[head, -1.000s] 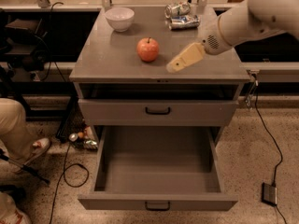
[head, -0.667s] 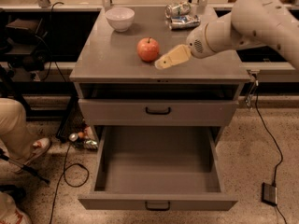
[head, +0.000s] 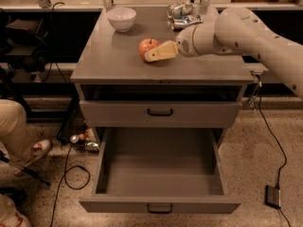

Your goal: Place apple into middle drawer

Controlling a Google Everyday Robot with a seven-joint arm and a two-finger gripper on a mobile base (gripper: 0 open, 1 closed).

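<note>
One gripper [head: 152,56] is sliding in from 3 o'clock, now touching the apple [head: 146,45]; open or closed, I cannot tell. The middle drawer [head: 160,167] is waiting open at 6 o'clock.

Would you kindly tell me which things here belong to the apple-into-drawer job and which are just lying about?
Job: apple on the cabinet top; open middle drawer; gripper, beside the apple.
Lying about: white bowl; cans; upper drawer; person's leg.
</note>
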